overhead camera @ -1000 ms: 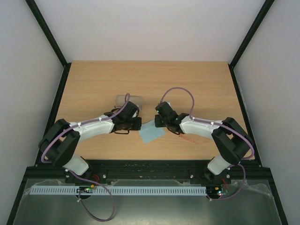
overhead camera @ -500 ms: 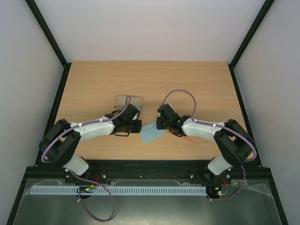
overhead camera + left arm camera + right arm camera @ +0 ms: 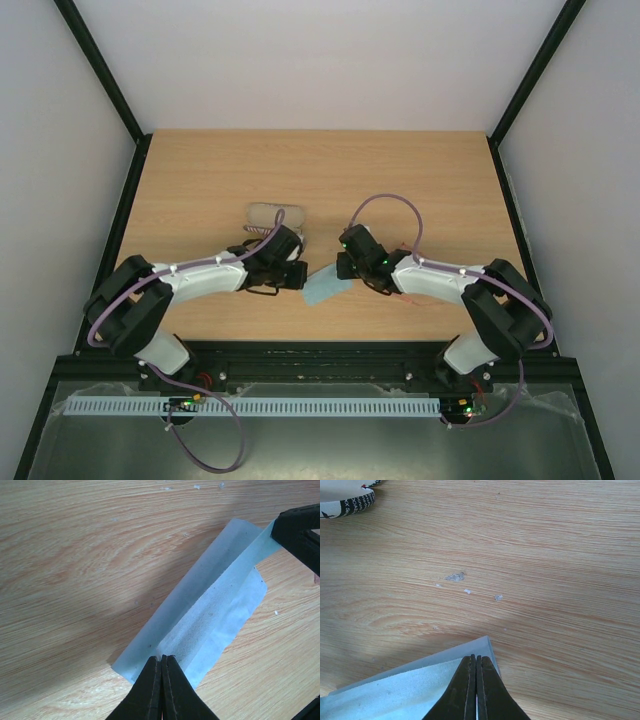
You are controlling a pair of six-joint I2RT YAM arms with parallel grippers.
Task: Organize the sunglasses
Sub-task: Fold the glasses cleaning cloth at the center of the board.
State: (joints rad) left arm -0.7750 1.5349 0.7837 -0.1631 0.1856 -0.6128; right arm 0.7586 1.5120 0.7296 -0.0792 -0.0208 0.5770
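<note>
A: One table (image 3: 300, 170), two arms. What lies where, seen from above?

B: The left arm (image 3: 200, 275) and right arm (image 3: 440, 282) both reach inward toward the centre. The case (image 3: 270, 213) lies at 11 o'clock from the left arm's tip, its long axis running 9 to 3. The cloth (image 3: 210, 605) is held between the two tips, folded along its length.

A: And the grippers?

B: The left gripper (image 3: 161, 659) has its fingers pressed together on the cloth's far edge, at its left corner. The right gripper (image 3: 475, 657) is pressed together too, pinching the opposite corner. Each holds the cloth and nothing else.

A: Where are the sunglasses?

B: Mostly hidden. Of the sunglasses (image 3: 408, 299) only a thin red-orange sliver shows. It lies on the table just under the right arm, at about 4 o'clock from the right gripper and near 3 o'clock from the left.

A: Long axis?

B: The sliver seems to run 10 to 4, roughly along the arm above it. Too little shows to be sure.

A: So which arm takes them?

B: The right is nearer, I'd judge, but the sunglasses lie behind its tip. It would have to let the cloth go and draw back toward 4 o'clock. The left would have to reach across the cloth. The case lies well apart from the sunglasses, beyond the cloth, at about 10 o'clock from them.
</note>
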